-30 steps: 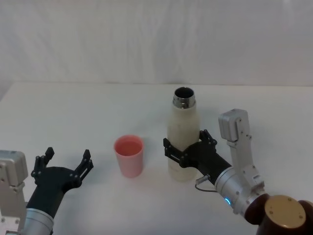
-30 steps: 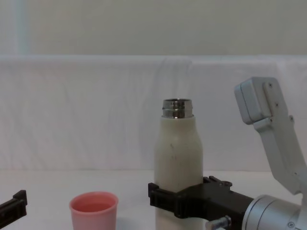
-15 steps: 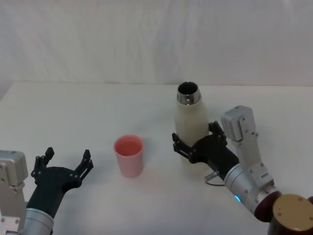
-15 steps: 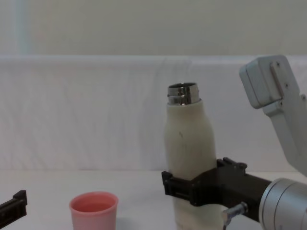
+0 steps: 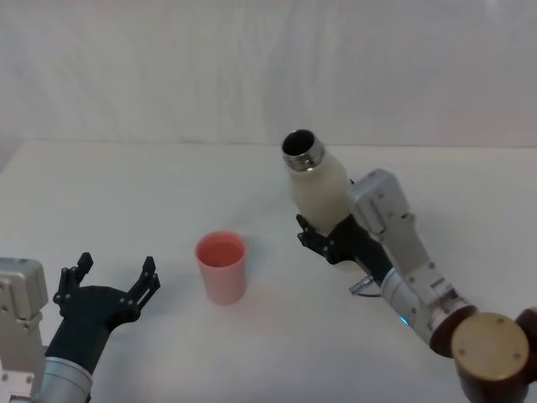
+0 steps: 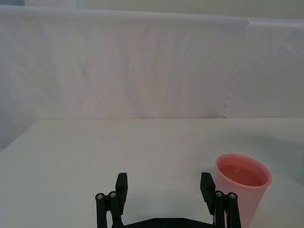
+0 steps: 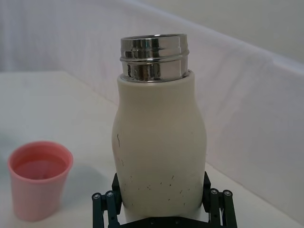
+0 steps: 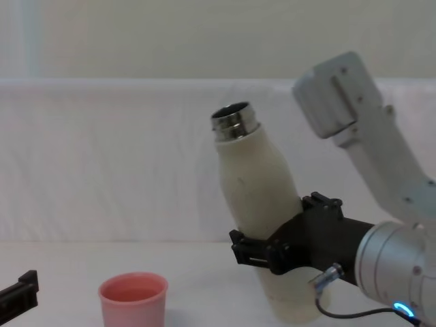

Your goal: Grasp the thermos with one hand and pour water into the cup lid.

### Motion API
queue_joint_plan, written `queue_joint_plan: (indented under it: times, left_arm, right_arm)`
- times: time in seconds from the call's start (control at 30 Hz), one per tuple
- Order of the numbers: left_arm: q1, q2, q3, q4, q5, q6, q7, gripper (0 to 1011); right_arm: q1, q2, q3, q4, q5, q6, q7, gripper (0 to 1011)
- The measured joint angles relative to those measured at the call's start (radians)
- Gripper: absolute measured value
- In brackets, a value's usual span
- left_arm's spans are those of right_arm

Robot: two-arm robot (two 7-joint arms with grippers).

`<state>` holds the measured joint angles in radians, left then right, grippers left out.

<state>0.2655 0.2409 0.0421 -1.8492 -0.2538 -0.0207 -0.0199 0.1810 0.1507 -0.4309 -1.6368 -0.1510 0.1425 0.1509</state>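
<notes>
The cream-white thermos (image 5: pixel 321 195) (image 8: pixel 260 208) (image 7: pixel 160 146) is lifted off the table and tilted, its open steel neck (image 8: pixel 234 121) leaning toward the robot's left. My right gripper (image 5: pixel 323 243) (image 8: pixel 269 253) (image 7: pixel 161 205) is shut on its lower body. The pink cup lid (image 5: pixel 221 267) (image 8: pixel 133 298) (image 6: pixel 242 186) (image 7: pixel 39 178) stands upright on the table, to the left of the thermos and below its neck level; its inside looks wet or filled with some liquid. My left gripper (image 5: pixel 107 287) (image 6: pixel 165 199) rests open, low at the left, with the cup lid just beyond one fingertip.
A white table (image 5: pixel 168 193) carries everything, with a white cloth backdrop (image 5: pixel 268 67) behind it. Bare tabletop lies left of and behind the cup lid.
The right arm has raised the thermos and tipped its neck leftward toward the cup lid; one second ago it stood upright on the table. Cup lid and left gripper have not moved.
</notes>
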Motion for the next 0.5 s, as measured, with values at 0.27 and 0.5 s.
queue_joint_plan:
  times: [0.27, 0.5]
  left_arm:
    - [0.000, 0.000, 0.000, 0.000, 0.000, 0.000, 0.000, 1001]
    - [0.000, 0.000, 0.000, 0.000, 0.000, 0.000, 0.000, 1001]
  right_arm:
    - [0.051, -0.010, -0.050, 0.050, -0.154, 0.025, -0.027, 953]
    - [0.081, -0.006, -0.087, 0.086, -0.263, 0.039, -0.047, 953]
